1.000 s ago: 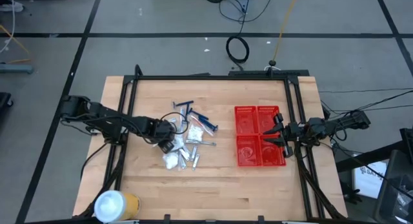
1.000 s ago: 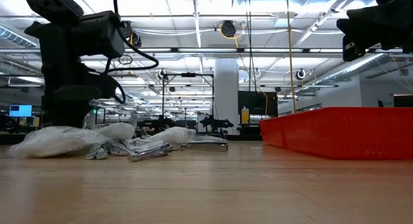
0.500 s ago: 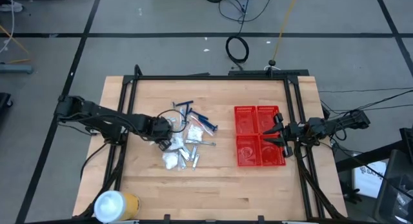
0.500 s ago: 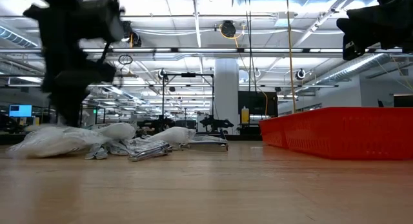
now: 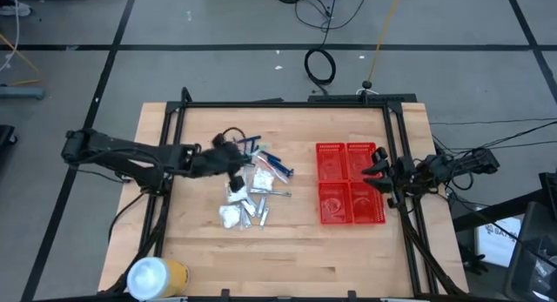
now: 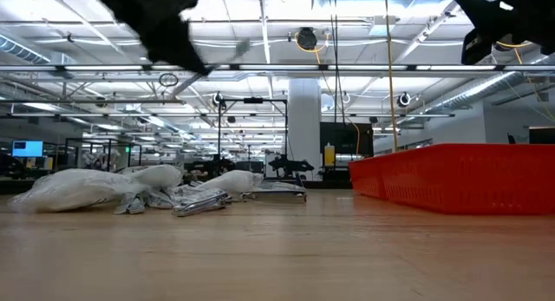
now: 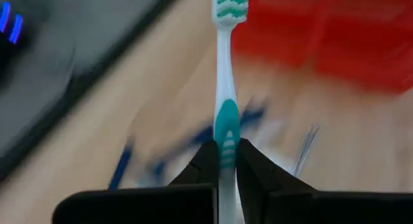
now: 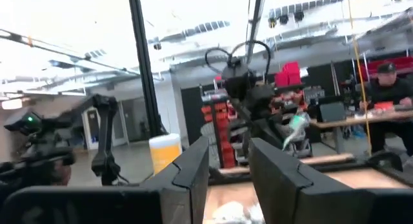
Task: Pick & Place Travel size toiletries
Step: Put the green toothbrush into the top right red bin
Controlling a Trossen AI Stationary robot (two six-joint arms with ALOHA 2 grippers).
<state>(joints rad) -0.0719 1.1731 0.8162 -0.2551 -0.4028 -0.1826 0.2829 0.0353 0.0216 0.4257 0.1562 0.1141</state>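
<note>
My left gripper (image 7: 224,162) is shut on a white toothbrush (image 7: 224,69) with a teal grip and green-and-white bristles. It hangs above the far left part of the toiletries pile (image 5: 233,156). The pile (image 5: 252,196) lies on the wooden table: white crinkly packets, silver tubes and blue-handled items. It also shows in the low view (image 6: 139,190). The red four-compartment basket (image 5: 349,185) stands to the pile's right. My right gripper (image 8: 229,172) stands open with nothing between its fingers, at the basket's right edge (image 5: 376,176). My left gripper pinches the toothbrush's handle at its teal grip section (image 7: 226,130) between its two fingers. The handle runs along the fingers and sticks out past their tips, with the bristle head (image 7: 231,4) foremost. The brush is lifted clear of the table; its rear end is hidden between the fingers.
A large white-and-yellow roll (image 5: 155,276) stands at the table's near left corner. Black frame rails (image 5: 287,104) run along the far, left and right sides. Bare wood lies between pile and basket and along the near edge. A person (image 8: 390,88) sits in the room beyond.
My left gripper has risen from the pile and drawn a little toward the far edge. It has tipped from pointing down to slanting forward, and the toothbrush now hangs clear of the table. My right gripper has tipped up a little.
</note>
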